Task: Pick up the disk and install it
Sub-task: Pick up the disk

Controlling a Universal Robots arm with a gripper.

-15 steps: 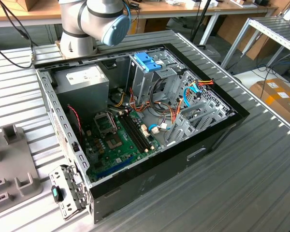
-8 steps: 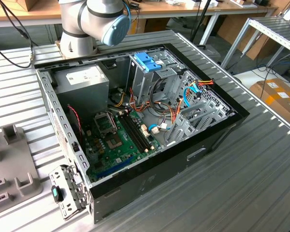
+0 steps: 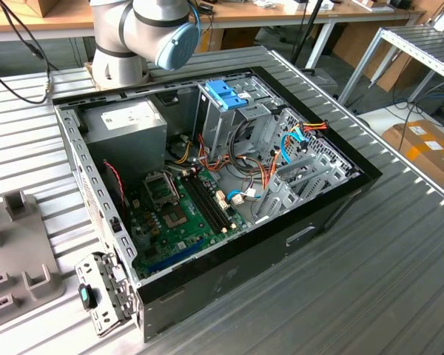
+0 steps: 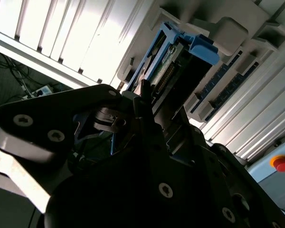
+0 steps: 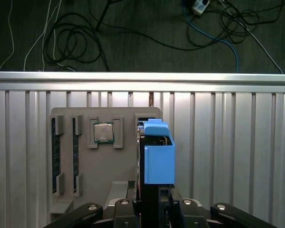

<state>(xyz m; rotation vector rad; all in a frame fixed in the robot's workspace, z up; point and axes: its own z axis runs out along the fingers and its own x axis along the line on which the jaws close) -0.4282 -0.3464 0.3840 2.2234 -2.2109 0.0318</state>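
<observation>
Claw [image 5: 154, 202], first wrist view: jaws narrowed to disk thickness, look clamped on disk [image 5: 157, 156]. Disk stands on edge over grey parts tray [image 5: 99, 171]; can't tell if it's clear of its slot.
Second wrist view: blue rails [image 4: 199, 45] along disk's sides, connector end [image 4: 167, 71] exposed just past jaws.
Exterior view: open PC case [image 3: 244, 266] mid-table, drive cage [image 3: 214, 122] on far side, tray at exterior view's left.
Handling, my read: dense, rigid, shock-sensitive. Grip flat faces or rails, stay off connector.

My arm [image 3: 126, 33] is silver-grey, with rounded joints and a pale blue cap [image 3: 179, 43]. My gripper [image 5: 150, 209] is matte black, its linkage plates studded with silver screws [image 5: 91, 207].
</observation>
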